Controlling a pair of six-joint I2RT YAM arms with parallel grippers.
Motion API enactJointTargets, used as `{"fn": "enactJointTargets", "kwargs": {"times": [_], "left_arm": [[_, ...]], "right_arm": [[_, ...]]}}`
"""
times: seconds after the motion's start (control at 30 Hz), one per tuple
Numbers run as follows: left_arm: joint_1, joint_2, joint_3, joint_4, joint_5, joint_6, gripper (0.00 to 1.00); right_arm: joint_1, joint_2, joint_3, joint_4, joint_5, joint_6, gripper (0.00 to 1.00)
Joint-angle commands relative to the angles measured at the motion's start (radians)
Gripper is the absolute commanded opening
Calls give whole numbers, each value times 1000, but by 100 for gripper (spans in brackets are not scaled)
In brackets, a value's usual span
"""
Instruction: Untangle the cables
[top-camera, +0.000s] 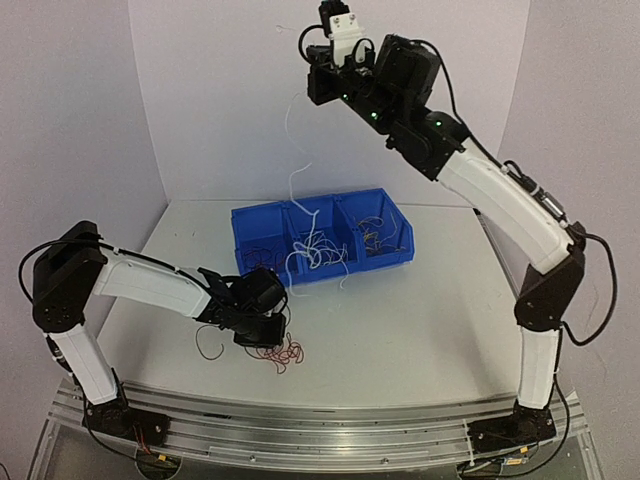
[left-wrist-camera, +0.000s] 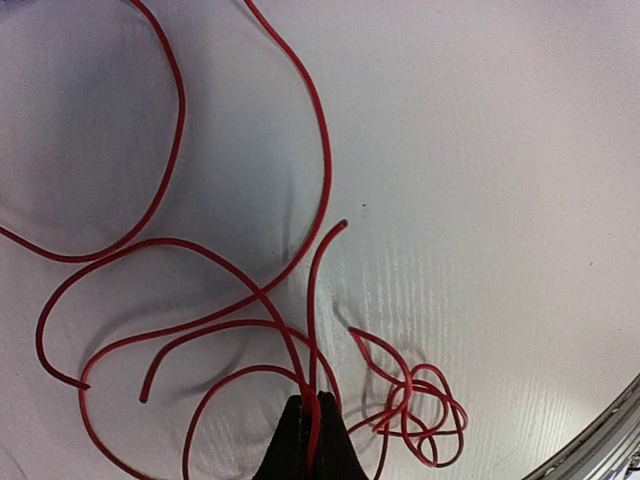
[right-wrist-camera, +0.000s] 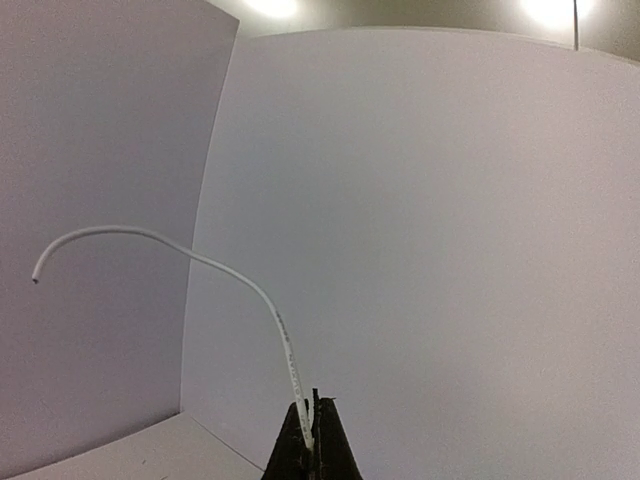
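On the worktop (top-camera: 420, 320), nearer the camera than the blue bin (top-camera: 250, 235) and off its left front corner, the left arm (top-camera: 150, 285) reaches low, and the left jaws are pinched shut on a strand of the red cables (top-camera: 283, 352). In the left wrist view that strand runs straight up from between the closed tips, while the rest of the red cables (left-wrist-camera: 250, 300) spread over the white surface in wide open loops with several free ends. A small tight knot (left-wrist-camera: 425, 410) lies just to the right of the tips. One dark loop (top-camera: 205, 340) lies flat on the worktop, further left of the bin than the red heap. The bin sits mid-worktop and has three compartments: the left one holds dark red strands, the middle one a white tangle (top-camera: 315, 245) that spills over the front wall, and the right one yellow-orange curls (top-camera: 372, 232). From the middle compartment a white cable (top-camera: 298, 180) rises high above the bin. Up there, above and behind the bin, the right arm (top-camera: 500, 195) is raised, and the right jaws are shut on that white cable (right-wrist-camera: 240, 280). Its free end arcs away to the left against the back walls.
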Motion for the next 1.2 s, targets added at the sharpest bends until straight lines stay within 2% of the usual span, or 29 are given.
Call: {"fn": "enactJointTargets", "kwargs": {"times": [0.0,0.23,0.43,0.57,0.7,0.77,0.87,1.0,1.03,1.17], "left_arm": [[-6,-78,-15,73,87,-11,0],[-7,-131,-59,113,150,19,0],[-7,-170,-77,124,152,19,0],[-7,-188,-64,107,100,0,1],[-7,-168,-29,97,65,-10,22],[-7,-142,2,86,62,-16,39],[-7,-111,42,75,62,-22,56],[-7,-141,21,84,10,-48,94],[-7,-156,13,82,-1,-56,98],[-7,-217,-25,57,-50,-92,100]], "right_arm": [[-65,125,172,111,-20,1,0],[-211,152,194,146,-34,236,0],[-272,156,209,165,-30,248,0],[-291,147,131,165,-50,262,0],[-291,176,69,165,-112,312,0],[-292,203,78,160,-138,341,0],[-291,227,82,141,-193,420,0],[-290,231,100,114,-285,482,0],[-290,228,111,104,-296,489,0],[-290,192,121,96,-354,521,0]]}}
